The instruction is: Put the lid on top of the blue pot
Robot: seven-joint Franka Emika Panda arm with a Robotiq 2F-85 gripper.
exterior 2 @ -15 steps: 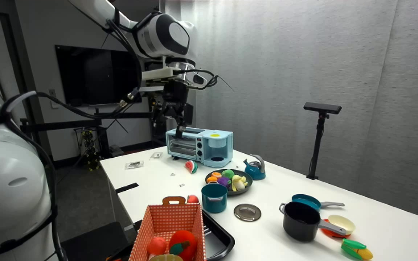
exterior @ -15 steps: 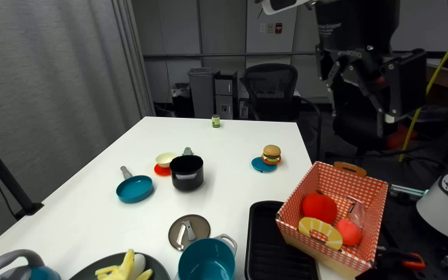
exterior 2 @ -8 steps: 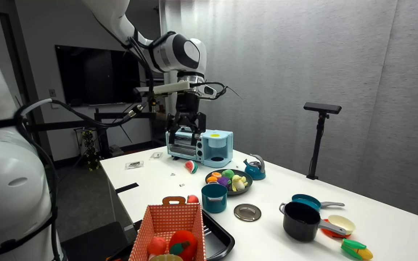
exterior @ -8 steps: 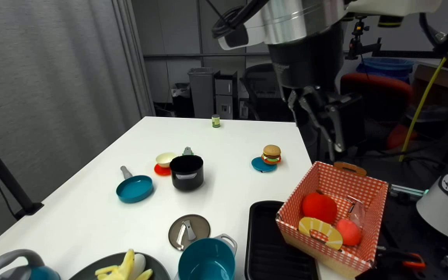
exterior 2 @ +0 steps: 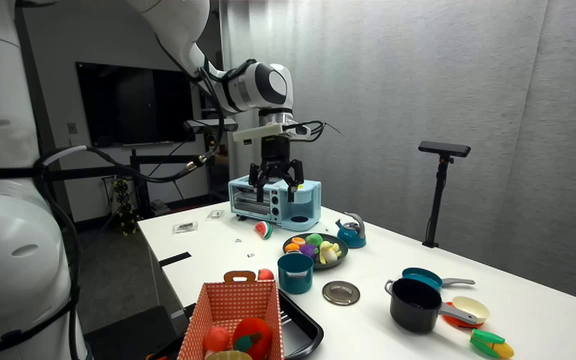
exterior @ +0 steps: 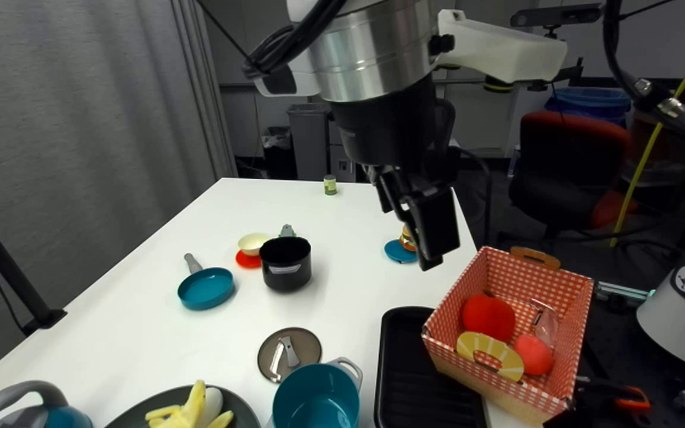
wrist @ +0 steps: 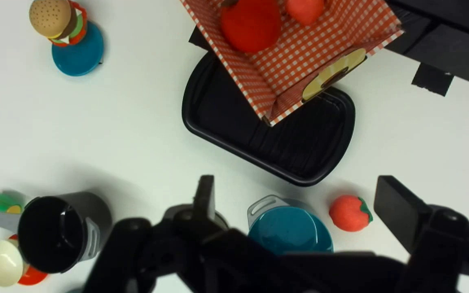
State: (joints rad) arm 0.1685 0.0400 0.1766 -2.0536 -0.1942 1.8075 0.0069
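Note:
The lid (exterior: 304,345), a flat grey disc with a small handle piece in its middle, lies on the white table; it also shows in an exterior view (exterior 2: 341,293). The blue pot (exterior: 317,395) stands beside it, uncovered, its teal inside visible; it also shows in an exterior view (exterior 2: 295,274). My gripper (exterior 2: 275,195) is open and empty, well above the table, pointing down. In the wrist view the blue pot (wrist: 285,228) shows between the fingers of the gripper (wrist: 293,191), lower part hidden. There the lid (wrist: 220,219) is mostly hidden behind a finger.
A red-checked basket (exterior 2: 240,300) stands by a black tray (exterior: 420,368). A tomato (wrist: 350,213) lies beside the blue pot. Nearby are a plate of toy food (exterior 2: 335,262), a kettle (exterior 2: 350,236), a black pot (exterior: 286,270) and a light-blue oven (exterior 2: 298,210).
My arm and gripper have moved over the table and lower, leftward in one of the exterior views and rightward in the other. The lid, pot and other objects have not moved.

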